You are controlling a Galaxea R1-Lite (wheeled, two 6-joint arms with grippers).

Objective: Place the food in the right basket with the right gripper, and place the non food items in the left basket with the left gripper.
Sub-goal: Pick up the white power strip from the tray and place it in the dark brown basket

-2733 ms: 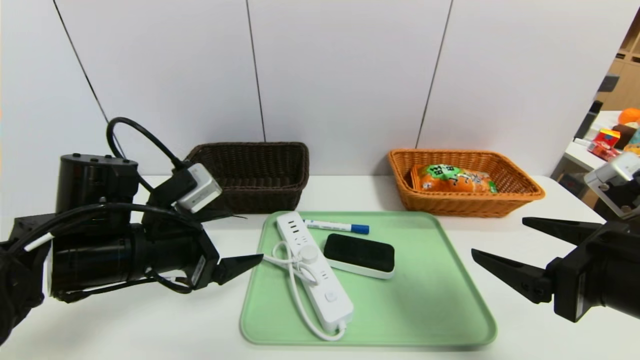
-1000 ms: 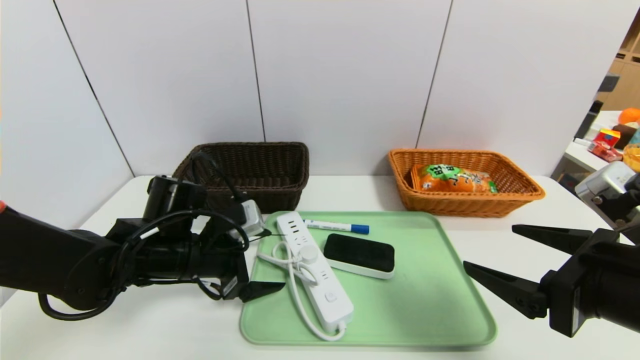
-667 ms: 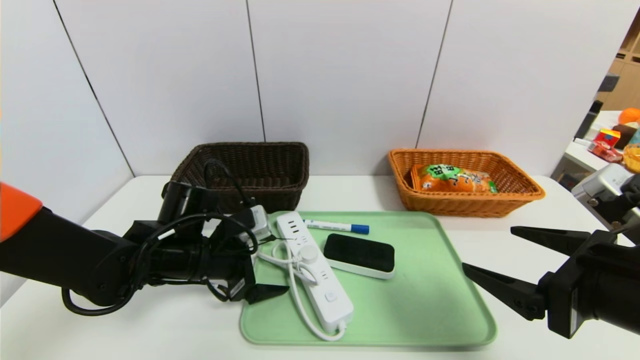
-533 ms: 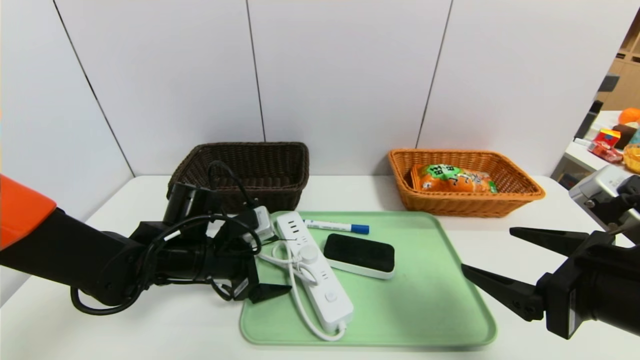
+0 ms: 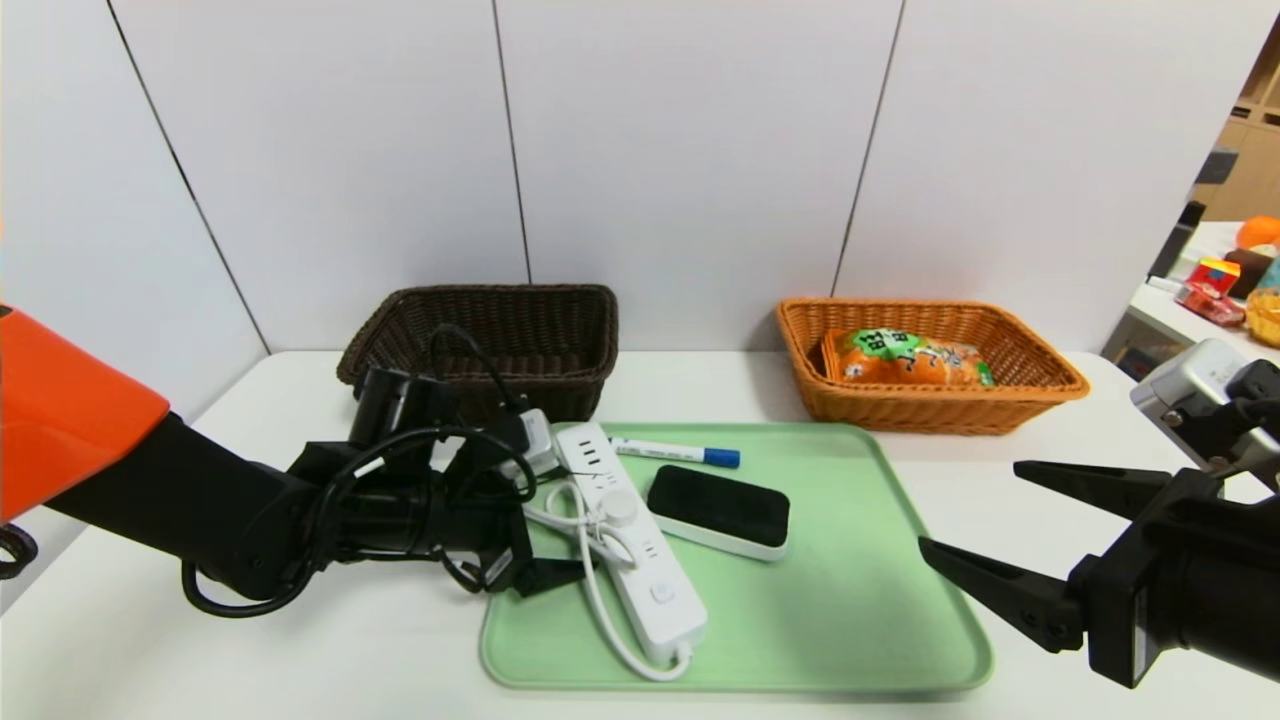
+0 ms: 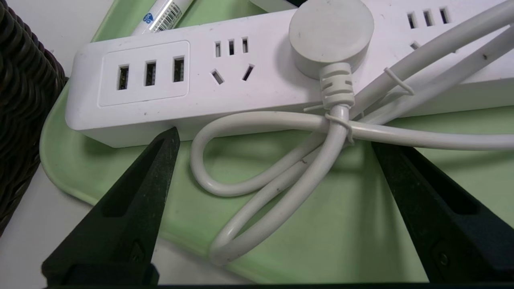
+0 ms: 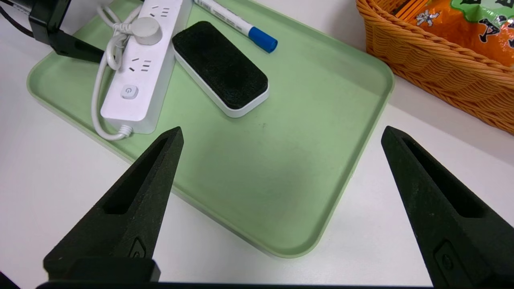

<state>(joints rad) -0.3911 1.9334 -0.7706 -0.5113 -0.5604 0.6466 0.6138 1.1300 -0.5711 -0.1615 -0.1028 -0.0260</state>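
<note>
A white power strip (image 5: 625, 540) (image 6: 249, 80) with its coiled cord (image 6: 281, 172) lies on the green tray (image 5: 850, 620), beside a black-topped eraser (image 5: 718, 510) and a blue-capped marker (image 5: 675, 453). My left gripper (image 5: 575, 520) (image 6: 275, 138) is open and low over the tray's left edge. Its fingers straddle the cord loop, and one tip is close against the strip's side. My right gripper (image 5: 970, 505) (image 7: 281, 130) hangs open and empty by the tray's right edge. The food, an orange snack bag (image 5: 910, 360), lies in the orange-tan right basket (image 5: 930, 410). The dark brown left basket (image 5: 520, 330) stands behind my left wrist.
Both baskets stand against the white panelled wall at the back of the white table. A side table with colourful items (image 5: 1220, 275) shows at the far right. The left basket's wall (image 6: 20, 120) is close beside my left gripper.
My left arm has reached forward and right, carrying its open gripper from the table onto the tray up to the power strip's cord. The right gripper has drifted slightly lower, still open.
</note>
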